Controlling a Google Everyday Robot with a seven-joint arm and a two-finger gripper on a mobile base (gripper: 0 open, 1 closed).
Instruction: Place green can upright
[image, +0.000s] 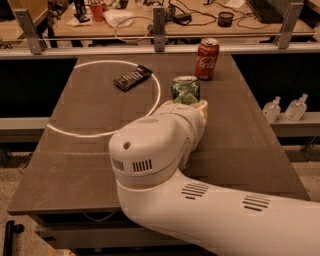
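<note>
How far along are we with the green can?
Done: the green can looks upright, rim facing up, in front of the red can. In hand: the gripper is right at the can, whose base the arm hides. Left: confirm it stands on the table, then pull the arm clear.

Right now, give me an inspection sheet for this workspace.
Surface: brown table with a white ring on its left half.
Job's things: green can, looks upright, just right of the ring; cannot tell whether it rests on the table.
Clutter: cola can upright behind it, apart; dark bar lying inside the ring.
Gripper: gripper at the green can's near side, mostly hidden by the arm.
Cables: several, on the far bench; one under the table's front edge.
Surroundings: rail behind the table; two small bottles on a ledge at right.
</note>
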